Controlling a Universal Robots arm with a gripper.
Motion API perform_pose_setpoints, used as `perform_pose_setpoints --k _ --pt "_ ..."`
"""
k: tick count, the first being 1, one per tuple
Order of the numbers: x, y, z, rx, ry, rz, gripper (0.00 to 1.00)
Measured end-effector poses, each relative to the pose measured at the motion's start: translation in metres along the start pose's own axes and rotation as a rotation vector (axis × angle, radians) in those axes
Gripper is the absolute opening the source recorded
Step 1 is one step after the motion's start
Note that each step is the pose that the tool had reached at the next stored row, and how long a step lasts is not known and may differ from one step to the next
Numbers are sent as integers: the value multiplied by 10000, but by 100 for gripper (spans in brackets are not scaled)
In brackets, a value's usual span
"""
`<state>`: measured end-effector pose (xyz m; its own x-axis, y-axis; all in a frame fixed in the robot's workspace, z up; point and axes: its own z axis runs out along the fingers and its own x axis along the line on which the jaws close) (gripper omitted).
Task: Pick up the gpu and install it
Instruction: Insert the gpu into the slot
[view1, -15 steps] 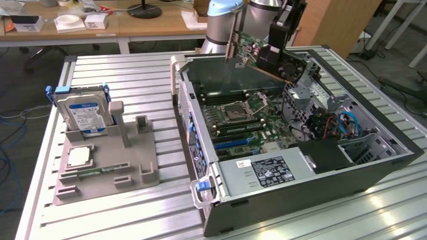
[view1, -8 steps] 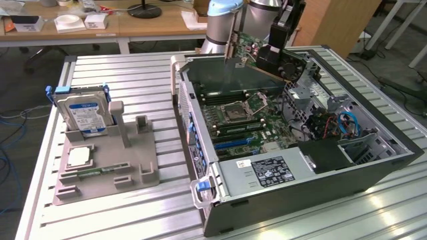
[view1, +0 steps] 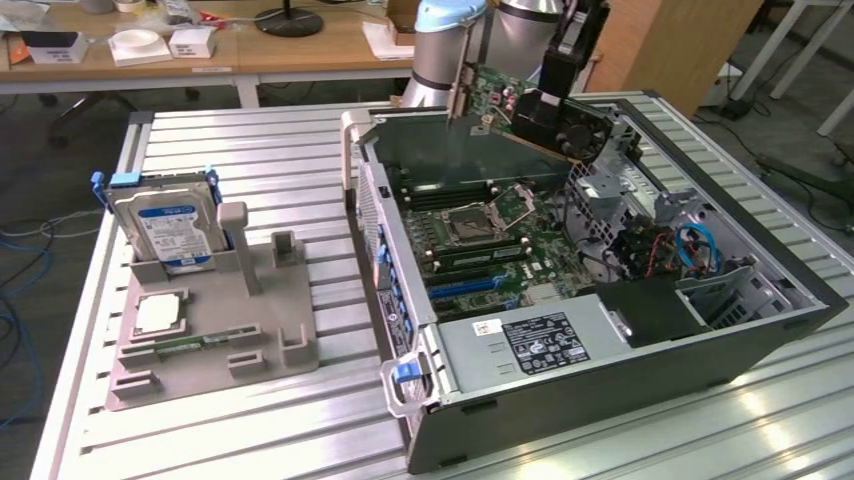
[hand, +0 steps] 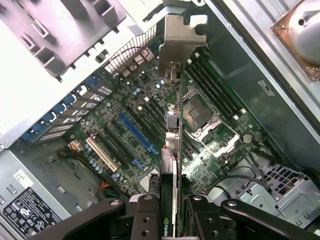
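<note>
The gpu (view1: 514, 105) hangs in the air above the far end of the open computer case (view1: 747, 330), tilted, its green board and black block facing the exterior camera. My gripper (view1: 563, 95) is shut on it from above. In the wrist view the gpu (hand: 172, 150) is edge-on between my fingers (hand: 145, 215), with its silver bracket (hand: 180, 40) at the far end. Below it lies the motherboard (hand: 125, 115) with a long blue slot (hand: 137, 132). The card is well clear of the board.
A grey fixture (view1: 214, 330) on the exterior view's left holds a hard drive (view1: 167, 225) upright and a square CPU chip (view1: 158, 313). Inside the case are the CPU socket (view1: 487, 215), a power supply (view1: 527, 340) and a drive cage with cables (view1: 694, 250).
</note>
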<state>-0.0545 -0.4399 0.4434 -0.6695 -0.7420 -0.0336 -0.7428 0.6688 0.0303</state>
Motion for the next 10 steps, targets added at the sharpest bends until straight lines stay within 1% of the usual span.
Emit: perform_pose_setpoints --k 10 --pt "0 0 0 -50 -15 -609 26"
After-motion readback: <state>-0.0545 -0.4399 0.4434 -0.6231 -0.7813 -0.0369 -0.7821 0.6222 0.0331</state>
